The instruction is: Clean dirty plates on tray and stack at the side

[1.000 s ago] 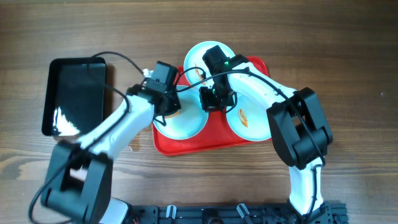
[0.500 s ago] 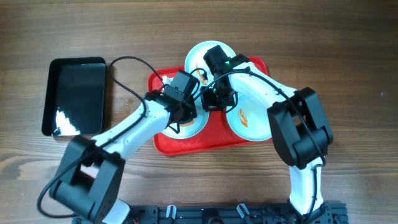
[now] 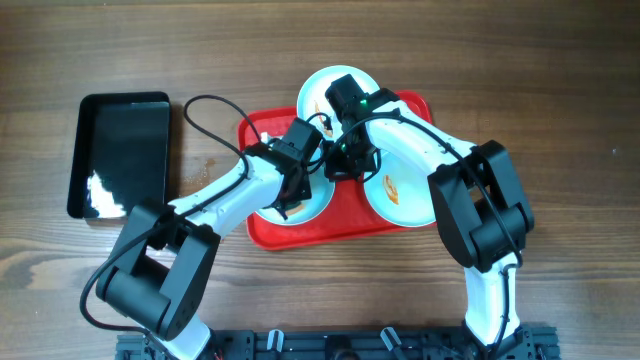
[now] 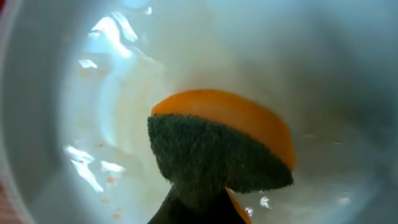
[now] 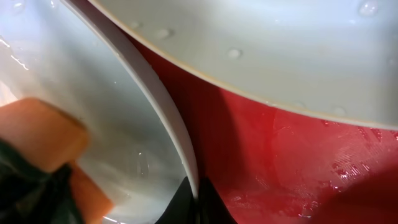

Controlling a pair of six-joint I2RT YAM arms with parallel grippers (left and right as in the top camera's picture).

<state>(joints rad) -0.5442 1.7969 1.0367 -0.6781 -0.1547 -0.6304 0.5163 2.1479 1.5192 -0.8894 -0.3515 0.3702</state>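
Note:
Three pale plates lie on the red tray (image 3: 345, 228). My left gripper (image 3: 298, 185) is shut on an orange sponge with a dark green scouring face (image 4: 217, 149) and presses it into the left plate (image 3: 312, 205). That plate (image 4: 118, 87) is wet and carries small orange specks. My right gripper (image 3: 346, 163) is shut on this plate's right rim (image 5: 186, 155), one finger on each side. The right plate (image 3: 400, 195) has an orange-red smear. The far plate (image 3: 318, 92) overhangs the tray's back edge and is partly hidden by the right arm.
A glossy black tray (image 3: 120, 155) sits on the wooden table to the left. The left arm's cable loops over the table between the two trays. In the right wrist view, wet red tray floor (image 5: 286, 168) lies between the held plate and a neighbouring plate (image 5: 280, 50).
My left arm has swung right from the tray's left edge, carrying the sponge across the left plate toward its front edge. The right arm has stayed still on the rim.

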